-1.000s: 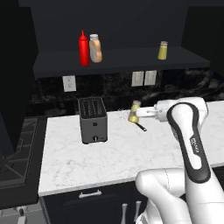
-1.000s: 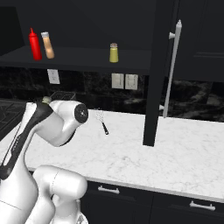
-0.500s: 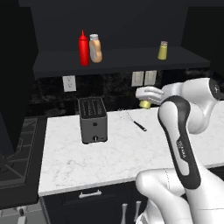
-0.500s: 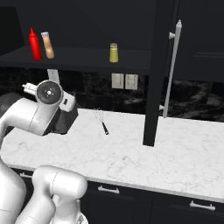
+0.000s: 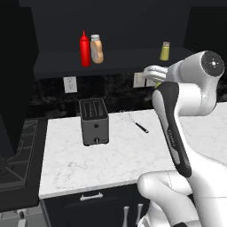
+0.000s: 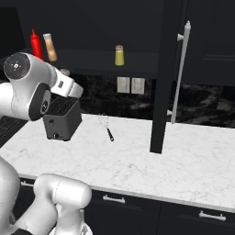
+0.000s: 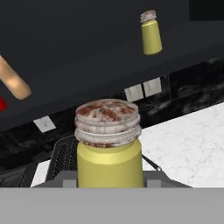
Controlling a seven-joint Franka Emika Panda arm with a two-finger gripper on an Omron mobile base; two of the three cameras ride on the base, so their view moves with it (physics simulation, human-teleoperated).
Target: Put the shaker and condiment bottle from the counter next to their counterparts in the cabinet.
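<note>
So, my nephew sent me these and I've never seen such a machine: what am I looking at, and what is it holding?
It's a rendered kitchen with a white robot arm on a base that can drive. Two pictures come from cameras on the base, behind the arm to its left and right. The third is from a camera on the hand, looking along the jaws. There a yellow shaker sits shut in the jaws, lifted off the counter. On the counter stand a toaster and a whisk. Above, the dark cabinet shelf holds a red bottle, a tan bottle beside it, and a twin shaker further right.
</note>
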